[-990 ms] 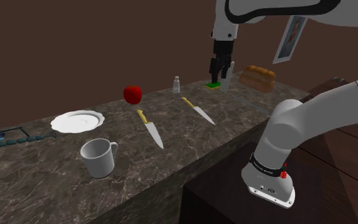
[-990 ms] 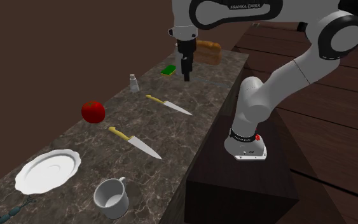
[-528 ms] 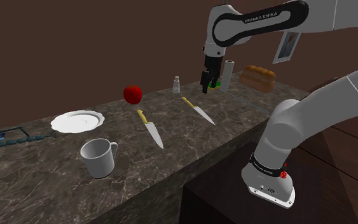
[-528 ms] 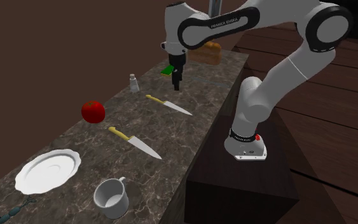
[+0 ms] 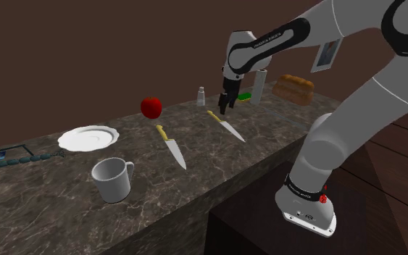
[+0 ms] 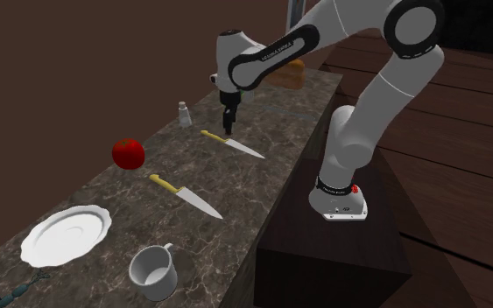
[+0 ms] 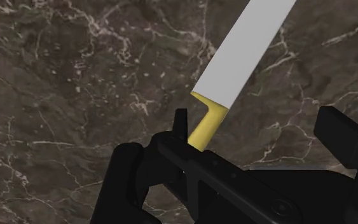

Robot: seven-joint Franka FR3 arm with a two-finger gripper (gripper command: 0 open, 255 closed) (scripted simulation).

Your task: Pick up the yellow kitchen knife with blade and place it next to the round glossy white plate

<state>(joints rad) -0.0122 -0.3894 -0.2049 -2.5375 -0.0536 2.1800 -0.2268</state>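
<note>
Yellow-handled knife [image 5: 225,124] is lying flat on the dark marbled worktop [image 5: 50,210], and the pincer [image 5: 223,111] hangs just above its handle end, pointing down at it. From the shoulder view the black tips sit right over where the handle meets the blade, close to the knife, but I can't tell for sure if they touch it.

The wrist view is the clearer one. The fingers [image 7: 343,133] stand well apart, so the pincer is wide and has nothing clamped in it. The handle [image 7: 208,122] runs in under the hand between the two fingers, way closer to one finger than the other. It isn't centred in the gap. The pale blade [image 7: 247,54] sticks out away from the pincer at a slant.

As for the rest of the layout, the white plate [image 5: 88,138] is well apart from this knife, off toward the shoulder view's left. A red apple [image 5: 151,107] and a second knife [image 5: 172,145], also yellow-handled, lie between them. A white mug [image 5: 111,179] stands near the plate, toward the front edge. A small salt shaker [image 5: 201,95] stands near the pincer, on the far side of the knife's handle.
</note>
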